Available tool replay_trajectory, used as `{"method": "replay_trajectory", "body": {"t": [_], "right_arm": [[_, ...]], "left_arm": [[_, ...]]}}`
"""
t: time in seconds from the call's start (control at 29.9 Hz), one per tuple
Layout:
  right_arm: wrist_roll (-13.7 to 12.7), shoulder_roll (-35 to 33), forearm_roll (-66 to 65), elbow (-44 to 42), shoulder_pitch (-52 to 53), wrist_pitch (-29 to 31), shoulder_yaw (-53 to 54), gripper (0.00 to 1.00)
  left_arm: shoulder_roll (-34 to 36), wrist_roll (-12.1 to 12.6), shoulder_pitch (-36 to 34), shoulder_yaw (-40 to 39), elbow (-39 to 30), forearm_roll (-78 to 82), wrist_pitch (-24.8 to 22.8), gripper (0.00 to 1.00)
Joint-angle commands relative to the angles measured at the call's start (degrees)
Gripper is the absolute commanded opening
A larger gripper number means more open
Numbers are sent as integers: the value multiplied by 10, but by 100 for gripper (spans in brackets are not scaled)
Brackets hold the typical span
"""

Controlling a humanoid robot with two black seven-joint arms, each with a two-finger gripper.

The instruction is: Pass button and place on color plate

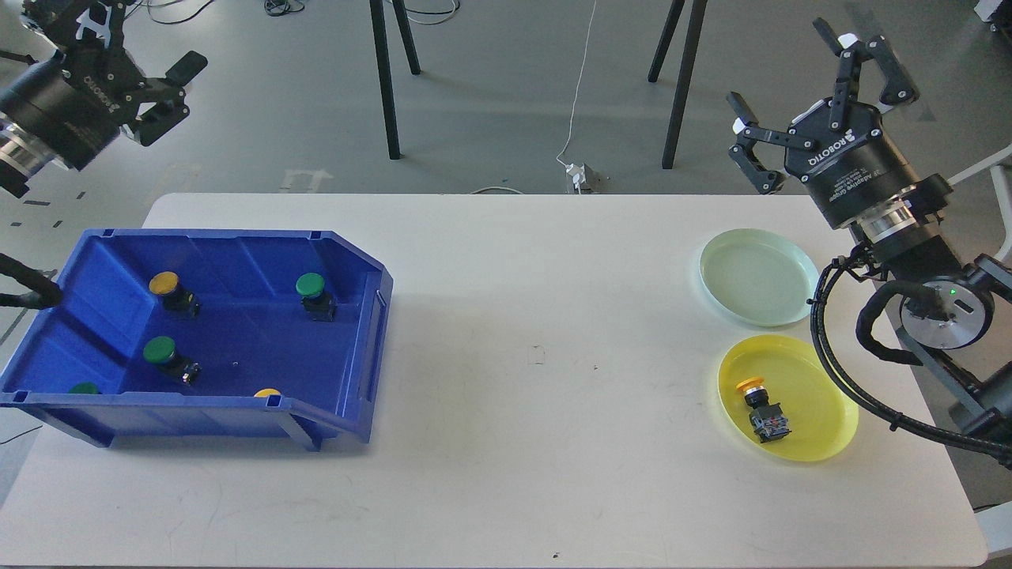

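Note:
A blue bin (371, 316) at the left holds several buttons: a yellow one (166, 286), a green one (311, 288), another green one (161, 351), and two partly hidden at the front wall. A yellow plate (830, 395) at the right holds a yellow button (760, 407). A pale green plate (759, 276) behind it holds nothing. My left gripper (150, 55) is open and empty, high beyond the bin's far left corner. My right gripper (798, 87) is open and empty, above and behind the green plate.
The white table (538, 356) spans the view between bin and plates. Black stand legs (387, 79) and a cable with a power plug (581, 175) are on the floor behind the table.

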Motion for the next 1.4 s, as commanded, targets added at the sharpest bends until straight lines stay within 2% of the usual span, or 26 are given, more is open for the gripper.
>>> {"method": "replay_trajectory", "body": {"t": [0.0, 0.2, 0.47, 0.57, 0.67, 0.8, 0.94, 1.14, 1.37], "right_arm": [[0, 0, 0, -1, -4, 0, -1, 97], [0, 0, 0, -1, -9, 0, -3, 97], [0, 0, 0, 0, -25, 3, -1, 97], [0, 0, 0, 0, -27, 3, -1, 97], [0, 0, 0, -1, -32, 3, 1, 97], [0, 0, 0, -1, -34, 3, 0, 97], [1, 0, 0, -1, -39, 3, 1, 97], [2, 0, 0, -1, -46, 3, 0, 97], [2, 0, 0, 0, -50, 3, 2, 97]], "left_arm": [[83, 0, 1, -6, -75, 101, 0, 99], [163, 0, 1, -21, -176, 397, 0, 99], [180, 0, 2, -11, -185, 641, 0, 99], [177, 0, 3, 21, -183, 762, 0, 99], [171, 0, 4, 77, -159, 839, 0, 97], [161, 0, 3, 131, -131, 843, 0, 97], [134, 0, 4, 143, -97, 845, 0, 97], [58, 0, 4, 166, -6, 846, 0, 97], [2, 0, 4, 174, 75, 847, 0, 97]]}}
